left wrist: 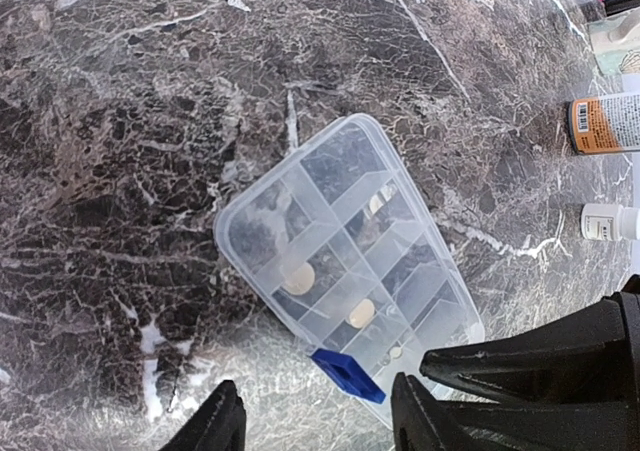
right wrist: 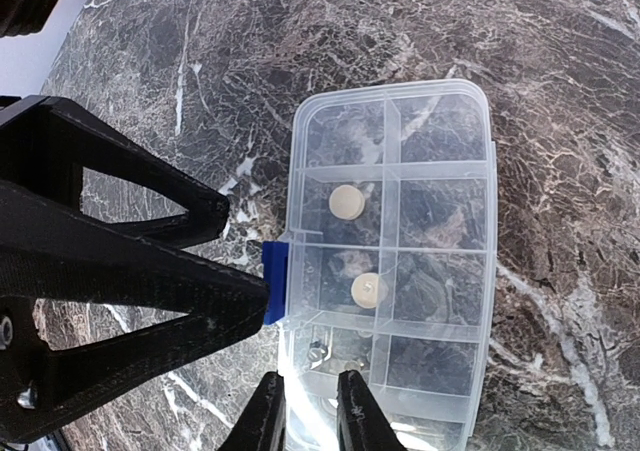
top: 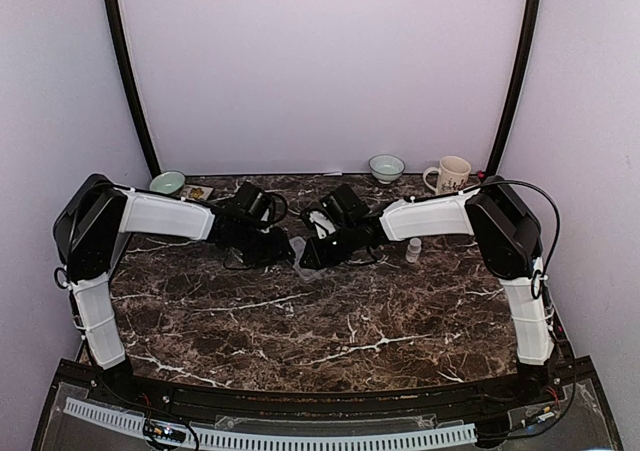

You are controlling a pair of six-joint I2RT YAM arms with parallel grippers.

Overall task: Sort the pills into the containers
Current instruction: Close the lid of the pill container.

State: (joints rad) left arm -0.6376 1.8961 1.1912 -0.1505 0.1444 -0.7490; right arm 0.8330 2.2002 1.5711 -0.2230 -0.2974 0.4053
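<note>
A clear plastic organiser box (left wrist: pixel 330 226) lies flat on the marble, its small compartments being the containers. It has a blue latch (left wrist: pixel 347 375) on one long side. Two round cream pills (right wrist: pixel 347 202) (right wrist: pixel 369 290) sit in separate compartments, and smaller pale pills (right wrist: pixel 318 349) lie in a third. My left gripper (left wrist: pixel 318 416) is open, its fingers either side of the latch, one fingertip (right wrist: pixel 235 289) touching it. My right gripper (right wrist: pixel 311 411) is part open around the box's side wall near the latch. In the top view both grippers (top: pixel 280 251) (top: pixel 308 254) meet mid-table and partly hide the box.
An amber bottle with a white label (left wrist: pixel 608 123) and a tiny white bottle (top: pixel 414 250) stand right of the box. At the back edge are a green bowl (top: pixel 167 183), a patterned bowl (top: pixel 386 167) and a mug (top: pixel 450 175).
</note>
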